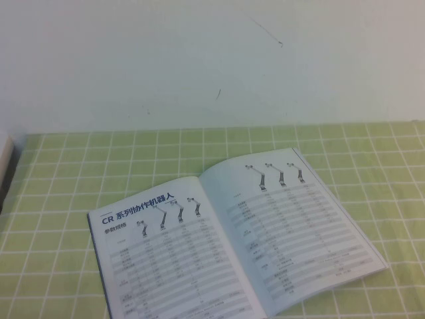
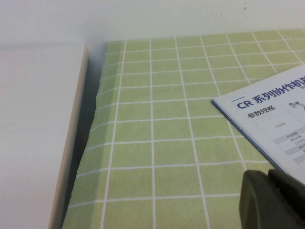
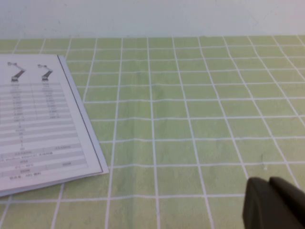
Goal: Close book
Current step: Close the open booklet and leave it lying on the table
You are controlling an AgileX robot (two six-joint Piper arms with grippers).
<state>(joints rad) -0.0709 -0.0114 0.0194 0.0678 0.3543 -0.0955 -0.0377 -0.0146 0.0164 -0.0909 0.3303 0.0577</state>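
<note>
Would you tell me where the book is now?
The open book lies flat on the green checked tablecloth, lower-centre in the high view, between the left end effector by its left page and the right end effector off its right edge.

- Tablecloth (image 1: pixel 80 173): light green with a white grid, spread flat over the table.
- Wall (image 1: pixel 199 60): plain white, behind the table, with thin dark scratches (image 1: pixel 217 94).
- Board (image 2: pixel 38 119): white, flat, just beside the cloth's left edge.

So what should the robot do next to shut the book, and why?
Probably move the right gripper, over bare cloth, toward the right page edge of the book: it lies open and flat. The left gripper is beside the left page.
</note>
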